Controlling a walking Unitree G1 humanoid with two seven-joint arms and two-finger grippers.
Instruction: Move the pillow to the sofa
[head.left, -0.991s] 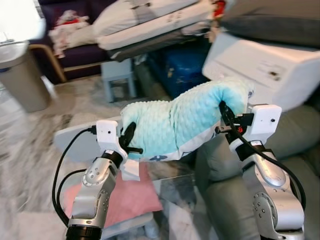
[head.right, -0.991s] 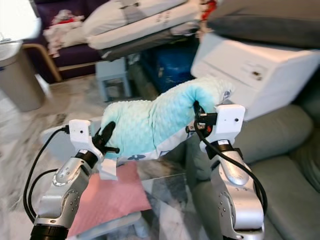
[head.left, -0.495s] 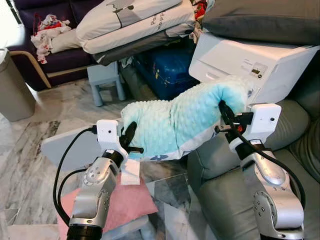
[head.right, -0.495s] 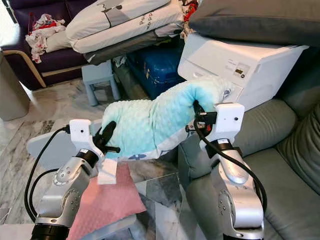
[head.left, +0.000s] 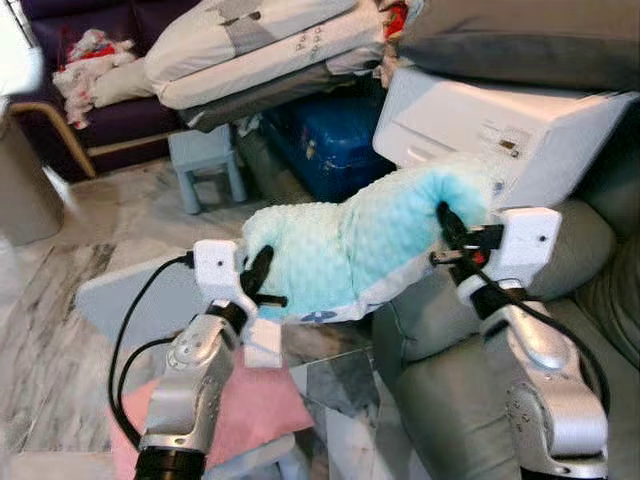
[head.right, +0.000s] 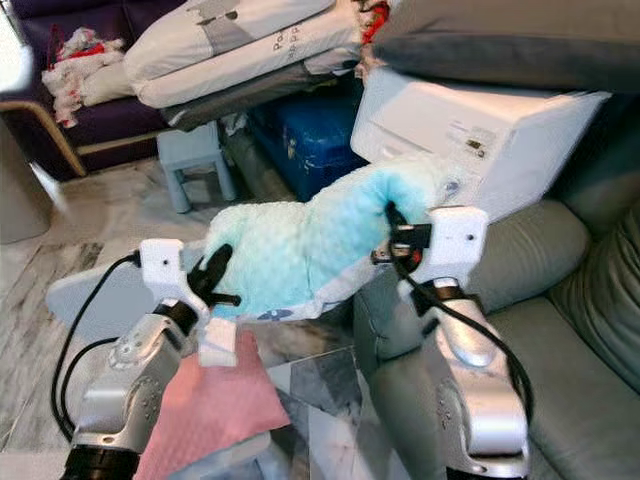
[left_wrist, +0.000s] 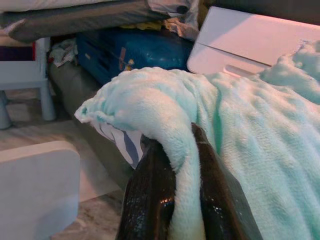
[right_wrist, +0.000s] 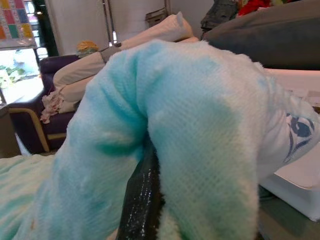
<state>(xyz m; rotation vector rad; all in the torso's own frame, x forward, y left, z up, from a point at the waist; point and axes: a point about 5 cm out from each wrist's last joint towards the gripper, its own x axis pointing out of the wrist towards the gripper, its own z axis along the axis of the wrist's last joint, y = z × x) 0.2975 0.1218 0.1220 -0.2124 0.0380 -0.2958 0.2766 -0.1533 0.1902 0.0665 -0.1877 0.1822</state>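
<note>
the fluffy mint-green dimpled pillow (head.left: 360, 245) hangs in the air between both grippers, the left gripper (head.left: 258, 285) and right gripper (head.left: 448, 228) each with fingers (left_wrist: 150, 195) pinched on an end, so lifting looks done and setting down remains. the grey leather sofa (head.left: 450, 400) lies just below and to the right with open seat room, though the white boxy appliance (head.left: 490, 125) crowds its back edge.

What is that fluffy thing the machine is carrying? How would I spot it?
Start at the grey sofa on the right; just above its arm, the left gripper and right gripper hold up a pillow. It is mint-green and bumpy, unlike the flat pink cushion below.
</note>
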